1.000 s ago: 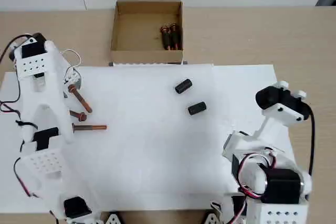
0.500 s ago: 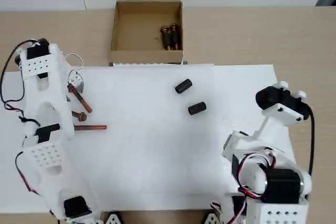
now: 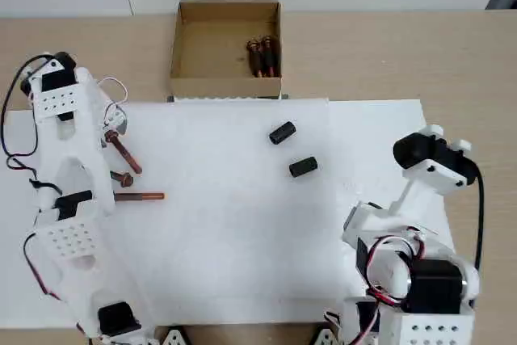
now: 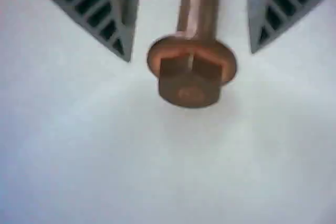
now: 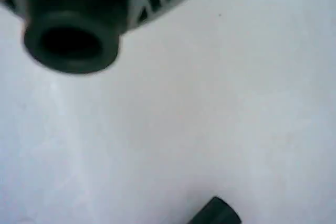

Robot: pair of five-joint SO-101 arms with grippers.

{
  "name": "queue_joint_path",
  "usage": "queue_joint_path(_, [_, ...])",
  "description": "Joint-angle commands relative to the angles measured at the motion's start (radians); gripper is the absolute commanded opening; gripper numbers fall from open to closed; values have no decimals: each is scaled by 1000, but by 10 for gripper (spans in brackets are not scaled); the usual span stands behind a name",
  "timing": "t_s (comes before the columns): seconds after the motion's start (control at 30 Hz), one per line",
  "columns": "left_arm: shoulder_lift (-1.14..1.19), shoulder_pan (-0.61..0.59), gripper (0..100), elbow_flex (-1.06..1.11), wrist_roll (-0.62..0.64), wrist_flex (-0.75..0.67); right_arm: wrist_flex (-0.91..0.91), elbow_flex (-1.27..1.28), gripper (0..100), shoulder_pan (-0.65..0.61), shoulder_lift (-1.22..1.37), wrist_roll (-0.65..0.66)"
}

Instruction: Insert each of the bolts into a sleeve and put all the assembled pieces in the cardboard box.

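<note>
Three copper bolts lie at the left of the white sheet: a slanted one, a short-looking one and a level one. My left gripper hangs over the slanted bolt's upper end. In the left wrist view its fingers stand open on either side of the bolt, hex head toward the camera. Two black sleeves lie mid-sheet. My right gripper is shut on a third black sleeve, hollow end showing. The cardboard box holds assembled pieces.
The white sheet covers most of the wooden table, and the box stands just beyond its far edge. A loose sleeve lies on the sheet ahead of the right gripper. Cables trail beside the left arm.
The left arm has shifted slightly over the slanted bolt. The right arm, bolts and sleeves on the sheet have not moved.
</note>
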Motion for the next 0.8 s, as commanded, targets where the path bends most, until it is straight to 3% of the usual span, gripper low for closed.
queue_joint_path(0.0, [-6,6,141,-35,-8,-23,-15,-6,3,7,-7,6])
queue_joint_path(0.5, [71,32,139,-41,-6,-18,-12,-6,3,7,-7,6])
queue_joint_path(0.67, [71,34,8,-38,-6,-18,-12,-6,3,7,-7,6])
queue_joint_path(0.77, [72,37,6,-39,-6,-6,-12,-6,3,7,-7,6])
